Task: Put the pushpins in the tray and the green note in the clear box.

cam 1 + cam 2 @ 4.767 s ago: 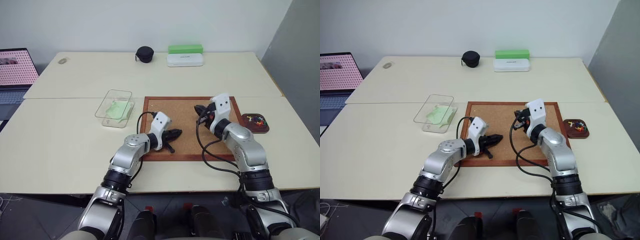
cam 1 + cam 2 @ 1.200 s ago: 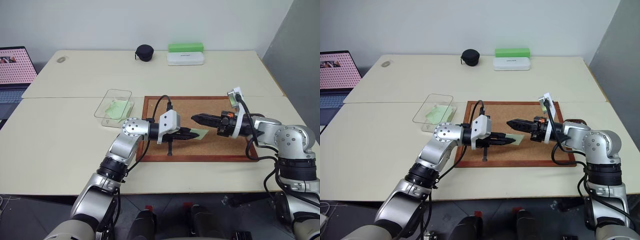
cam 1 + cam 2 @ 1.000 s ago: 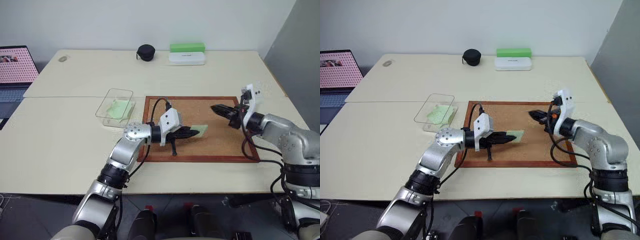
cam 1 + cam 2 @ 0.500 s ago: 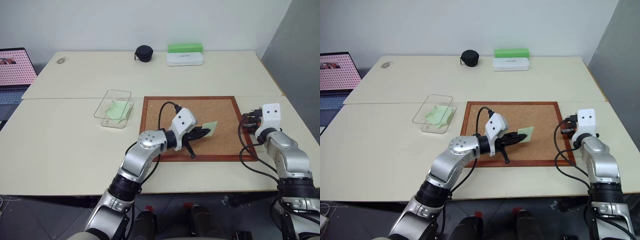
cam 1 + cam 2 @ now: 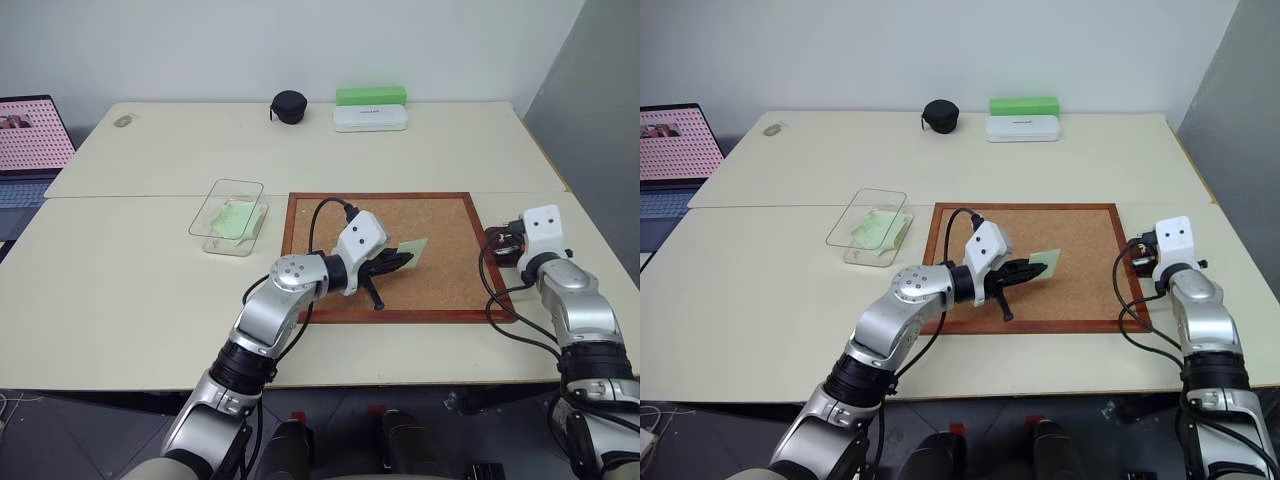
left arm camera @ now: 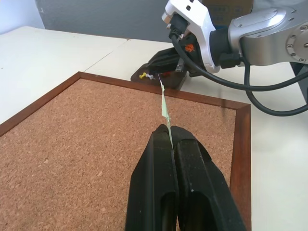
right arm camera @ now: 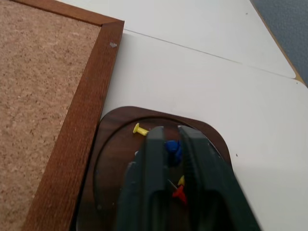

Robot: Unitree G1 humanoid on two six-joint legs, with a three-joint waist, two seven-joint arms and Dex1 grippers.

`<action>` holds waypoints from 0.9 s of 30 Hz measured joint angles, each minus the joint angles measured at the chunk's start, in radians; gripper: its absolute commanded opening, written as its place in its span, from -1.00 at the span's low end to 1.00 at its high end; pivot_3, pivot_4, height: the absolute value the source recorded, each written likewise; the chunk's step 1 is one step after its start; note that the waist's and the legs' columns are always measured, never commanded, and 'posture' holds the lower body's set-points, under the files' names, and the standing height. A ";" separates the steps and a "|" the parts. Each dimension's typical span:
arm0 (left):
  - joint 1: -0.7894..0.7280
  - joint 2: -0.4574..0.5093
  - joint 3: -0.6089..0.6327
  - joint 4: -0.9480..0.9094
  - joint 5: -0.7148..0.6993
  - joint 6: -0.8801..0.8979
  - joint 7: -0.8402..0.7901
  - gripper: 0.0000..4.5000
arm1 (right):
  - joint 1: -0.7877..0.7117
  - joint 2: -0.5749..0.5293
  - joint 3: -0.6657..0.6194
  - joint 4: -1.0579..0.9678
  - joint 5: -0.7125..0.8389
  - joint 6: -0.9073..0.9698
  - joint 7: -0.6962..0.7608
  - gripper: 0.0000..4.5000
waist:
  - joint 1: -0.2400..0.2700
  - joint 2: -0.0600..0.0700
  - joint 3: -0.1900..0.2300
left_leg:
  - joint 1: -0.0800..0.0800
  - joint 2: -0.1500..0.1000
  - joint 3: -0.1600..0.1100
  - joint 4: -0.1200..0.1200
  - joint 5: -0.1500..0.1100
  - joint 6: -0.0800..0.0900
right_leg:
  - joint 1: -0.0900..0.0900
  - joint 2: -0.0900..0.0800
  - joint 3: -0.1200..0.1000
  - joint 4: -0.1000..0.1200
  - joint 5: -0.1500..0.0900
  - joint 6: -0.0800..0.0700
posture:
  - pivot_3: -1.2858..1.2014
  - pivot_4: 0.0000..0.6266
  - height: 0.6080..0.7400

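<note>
By a second ago the right arm had swung off the cork board (image 5: 440, 255) and out to the desk's (image 5: 140, 280) right side, and its pincer (image 7: 168, 144) now hangs over the tray (image 7: 211, 139), fingers slightly parted. Between and under them I can see pushpins (image 7: 175, 190) lying in the dish: a yellow one, a blue one, a red one. Whether the pin it carried has fully dropped I can't tell, though the gap between the fingers suggests a release is under way.

Left pincer (image 6: 171, 132) is clamped tight on the edge of the green note (image 5: 1044, 262), holding it up off the cork, slightly above the board's middle. It has barely shifted over that second.

By my reckoning the pin half of the job is close to done: the board looks bare of pins from the head views, and the tray sits just beside the board's right edge with the coloured heads gathered in it. What is left is the note. It needs carrying across to the clear box (image 5: 228, 216), which stands on the desk just beyond the board's left edge and already seems to have a pale green sheet in it.
</note>
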 measured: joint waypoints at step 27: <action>0.000 0.014 0.002 0.016 -0.001 -0.001 -0.005 -1.00 | 0.027 0.001 -0.006 -0.042 -0.016 0.008 0.016 0.98 | 0.000 0.000 0.000 | 0.000 0.000 0.000 0.000 0.000 0.000 | 0.000 0.000 0.000 0.000 0.000 -0.001 | 0.03 -0.52 1.00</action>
